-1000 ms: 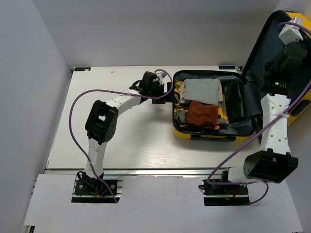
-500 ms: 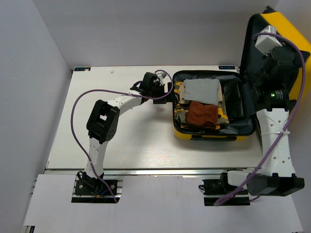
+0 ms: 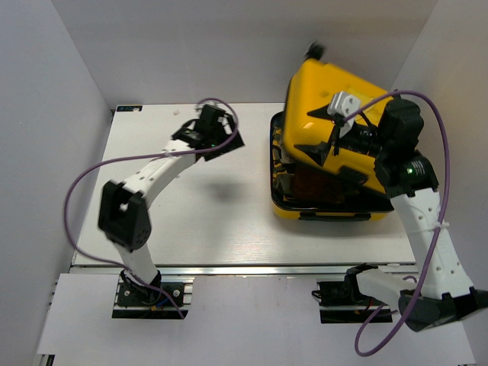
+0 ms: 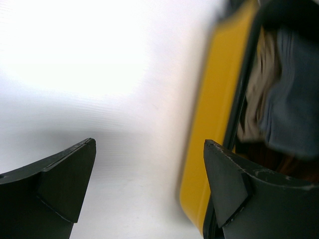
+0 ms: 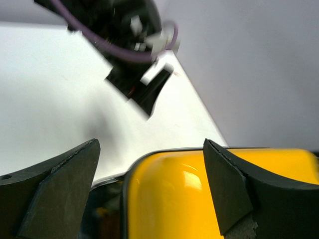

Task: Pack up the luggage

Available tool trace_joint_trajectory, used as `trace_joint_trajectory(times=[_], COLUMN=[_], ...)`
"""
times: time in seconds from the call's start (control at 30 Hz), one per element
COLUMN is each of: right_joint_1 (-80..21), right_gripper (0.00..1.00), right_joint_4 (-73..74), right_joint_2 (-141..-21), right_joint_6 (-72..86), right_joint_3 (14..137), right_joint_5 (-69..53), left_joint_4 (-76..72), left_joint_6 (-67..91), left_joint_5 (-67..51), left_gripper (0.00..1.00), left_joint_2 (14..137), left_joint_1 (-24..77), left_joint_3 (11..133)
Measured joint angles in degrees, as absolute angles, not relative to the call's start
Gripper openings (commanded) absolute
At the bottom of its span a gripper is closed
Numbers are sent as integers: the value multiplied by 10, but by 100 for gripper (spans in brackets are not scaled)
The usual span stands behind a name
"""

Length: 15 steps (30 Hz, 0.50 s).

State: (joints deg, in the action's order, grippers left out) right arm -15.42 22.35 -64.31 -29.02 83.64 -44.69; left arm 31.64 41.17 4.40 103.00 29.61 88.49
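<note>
The yellow luggage lies at the right of the table, its base point(image 3: 320, 210) flat and its lid point(image 3: 335, 84) tilted low over the base, leaving a gap on the left. A rust cloth point(image 3: 309, 183) shows in the gap. My right gripper point(image 3: 329, 156) is open against the outside of the lid; in the right wrist view its jaws point(image 5: 149, 189) straddle the yellow shell point(image 5: 199, 199). My left gripper point(image 3: 226, 142) is open and empty, raised left of the luggage. In the left wrist view point(image 4: 149, 184) the yellow wall point(image 4: 214, 124) and grey and beige clothes point(image 4: 291, 114) show on the right.
White walls enclose the table at back, left and right. The bare white tabletop point(image 3: 191, 213) lies left of and in front of the luggage. My left gripper also shows in the right wrist view point(image 5: 144, 84), beyond the lid's edge.
The lid swung from upright at the right down over the base, with my right arm following it leftwards. My left gripper pulled back left and up from the luggage's left rim.
</note>
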Motion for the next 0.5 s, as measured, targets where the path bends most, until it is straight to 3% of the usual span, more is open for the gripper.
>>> trace_joint_trajectory(times=[0.13,0.23,0.5], right_joint_1=[-152,-150,-100], right_gripper=[89,89,89], right_joint_4=[138,107,159], right_joint_2=[-593,-594,-759], right_joint_6=[-185,-119,-29], right_joint_3=[780,798,932], right_joint_5=[-453,-351,27], left_joint_4=[390,413,392], left_joint_6=[475,497,475], left_joint_5=[172,208,135], left_gripper=[98,98,98], left_joint_2=[895,851,1042], left_joint_1=[255,234,236], left_joint_3=[843,807,821])
